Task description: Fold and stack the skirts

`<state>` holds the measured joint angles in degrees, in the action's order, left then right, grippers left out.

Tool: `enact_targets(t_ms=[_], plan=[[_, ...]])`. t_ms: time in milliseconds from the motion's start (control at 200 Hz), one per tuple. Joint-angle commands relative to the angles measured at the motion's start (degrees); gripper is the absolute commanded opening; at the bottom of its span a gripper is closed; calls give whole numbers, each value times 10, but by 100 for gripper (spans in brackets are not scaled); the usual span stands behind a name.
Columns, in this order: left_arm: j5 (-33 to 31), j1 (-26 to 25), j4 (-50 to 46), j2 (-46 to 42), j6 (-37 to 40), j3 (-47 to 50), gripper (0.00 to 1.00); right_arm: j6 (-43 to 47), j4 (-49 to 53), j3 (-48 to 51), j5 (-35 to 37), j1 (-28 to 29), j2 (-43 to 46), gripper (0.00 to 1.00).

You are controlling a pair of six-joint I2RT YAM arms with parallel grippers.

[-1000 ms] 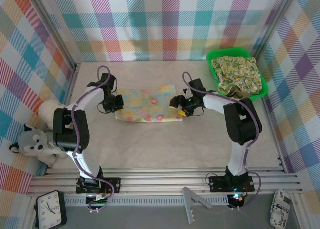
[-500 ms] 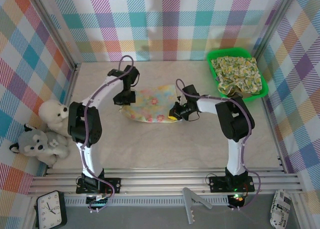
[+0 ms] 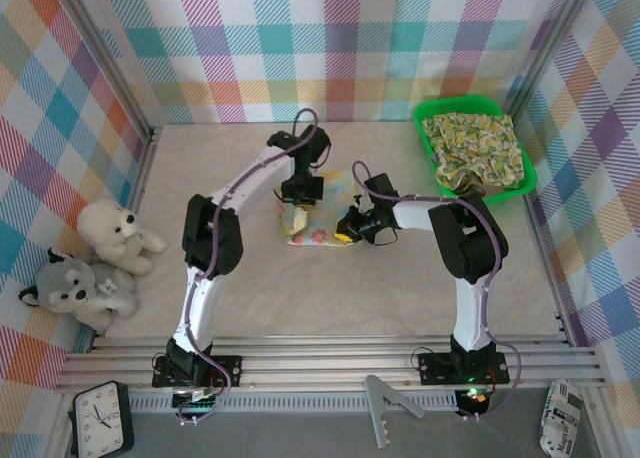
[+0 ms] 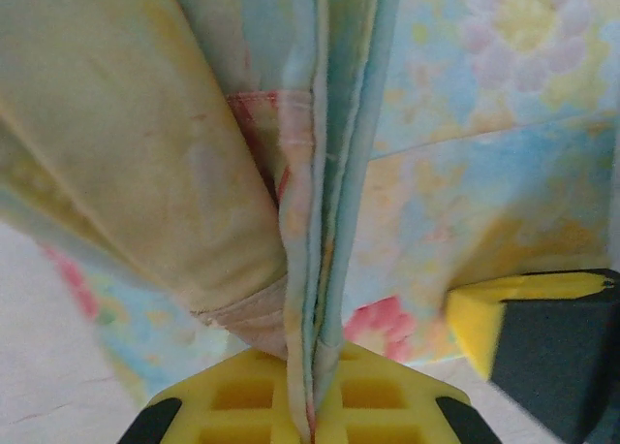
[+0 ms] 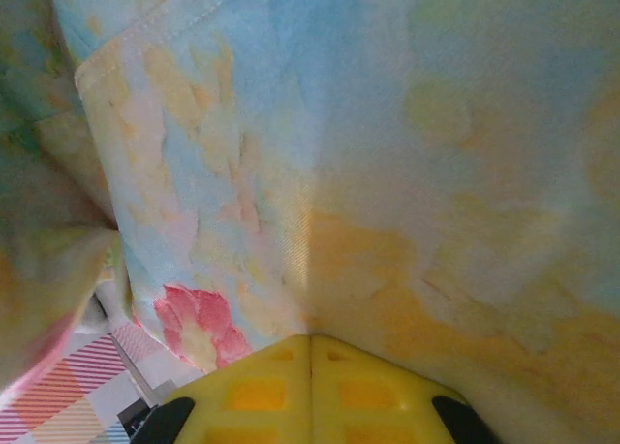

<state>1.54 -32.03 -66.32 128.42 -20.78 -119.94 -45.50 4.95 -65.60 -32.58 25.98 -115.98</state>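
Pinching a soft pale yellow-pink floral cloth skirt [image 3: 318, 220] from two sides, near the middle of the pale flat table [image 3: 400, 298]. Seen from above, bunched up small and partly folded over.

Squeezing shut with the left gripper [image 3: 300, 192] at the skirt's 11 o'clock edge. From the left wrist, two yellow fingers [image 4: 242, 403] pressed together at 6 o'clock, with thin layers of the skirt [image 4: 315, 231] caught in the crack and running straight up to 12 o'clock. A loose hanging fold at 10 o'clock, flat cloth with pink flowers at 2 o'clock. At 4 o'clock, just beside the cloth, one yellow-and-black fingertip [image 4: 528, 333] of the other arm.

Clamping down with the right gripper [image 3: 349, 229] at the skirt's 4 o'clock corner. From the right wrist, yellow fingers [image 5: 247, 388] tight together at 6 o'clock, touching the skirt [image 5: 387, 173], with a crease in the cloth going up from where the fingers meet. Cloth spread all the way from 9 o'clock to 3 o'clock.

Well apart, at 2 o'clock on the table: a yellow-green floral cloth skirt [image 3: 470, 148], crumpled inside a green plastic tray [image 3: 528, 178]. At 8 o'clock, side by side: a white plush bear [image 3: 115, 233] and a grey plush dog [image 3: 75, 288].
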Motion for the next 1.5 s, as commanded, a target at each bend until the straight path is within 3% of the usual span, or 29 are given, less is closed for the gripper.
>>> enact_targets(t_ms=[0, 290, 820, 1055, 1145, 1415, 1495], plan=[[73, -9, 27, 26, -41, -26, 0, -11, 23, 21, 46, 4, -18, 0], [139, -14, 72, 53, -76, -37, 0, -9, 27, 28, 53, 4, -19, 0], [146, -28, 85, 96, -84, -43, 3, -11, 10, 29, 58, 4, 5, 2], [113, -26, 80, 113, -87, -44, 15, 39, 42, 37, 141, -14, 113, 29], [114, -24, 78, 107, -90, -54, 24, 46, 48, 51, 189, -23, 155, 36], [253, -20, 176, 40, -125, -61, 37, 16, 28, 109, 280, -31, 259, 47], [254, -18, 185, 21, -126, -59, 53, 21, 27, 111, 269, -32, 261, 50]])
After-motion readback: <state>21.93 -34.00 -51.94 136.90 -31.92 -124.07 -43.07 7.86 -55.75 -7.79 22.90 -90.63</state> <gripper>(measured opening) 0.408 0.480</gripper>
